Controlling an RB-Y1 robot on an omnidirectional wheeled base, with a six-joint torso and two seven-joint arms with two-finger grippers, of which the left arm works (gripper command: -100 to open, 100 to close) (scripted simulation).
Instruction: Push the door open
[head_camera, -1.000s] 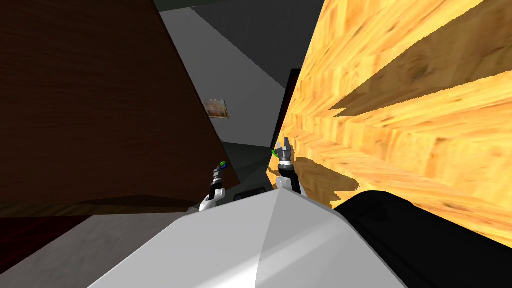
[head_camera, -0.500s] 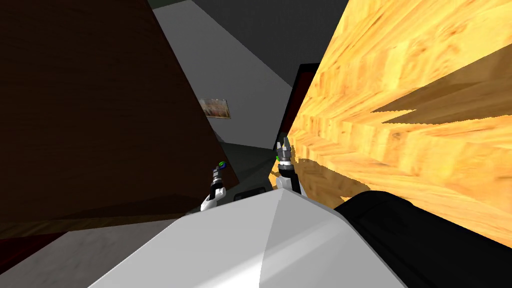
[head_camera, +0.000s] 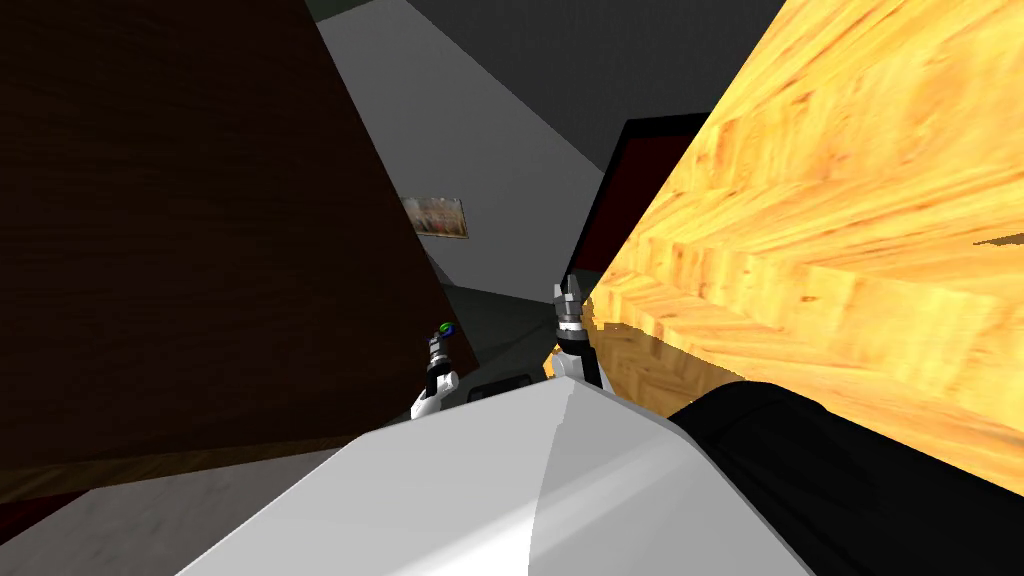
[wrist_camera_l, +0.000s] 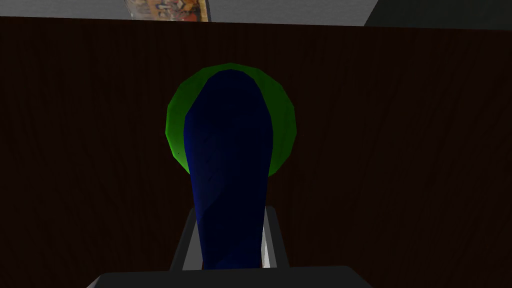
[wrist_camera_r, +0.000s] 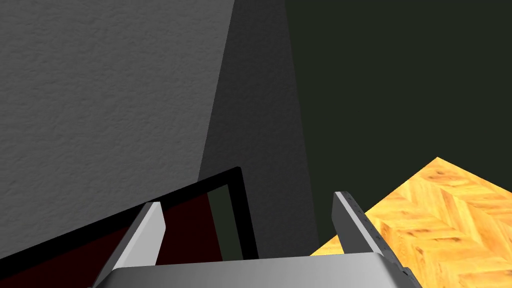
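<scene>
The door (head_camera: 850, 250) is a yellow-orange wooden panel with a herringbone grain, on the right of the head view. My right gripper (head_camera: 570, 292) stands open at its near edge, and I cannot tell whether they touch. In the right wrist view the wood (wrist_camera_r: 440, 200) lies just beside one finger of the right gripper (wrist_camera_r: 247, 215), with nothing between the fingers. My left gripper (head_camera: 443, 340) faces a dark brown panel (head_camera: 180, 250). The left gripper (wrist_camera_l: 232, 212) is shut on a blue elongated piece (wrist_camera_l: 230, 150) with a green disc (wrist_camera_l: 177, 125) behind it.
A dark red area in a black frame (head_camera: 640, 190) shows past the door's edge, and also behind my right fingers (wrist_camera_r: 190, 220). Grey walls run ahead, with a small picture (head_camera: 436, 215) on one. The dark brown panel (wrist_camera_l: 400, 150) stands close on my left.
The orange door has swung away to the right, uncovering more of the black-framed dark red area. Both grippers have stayed nearly where they were.
</scene>
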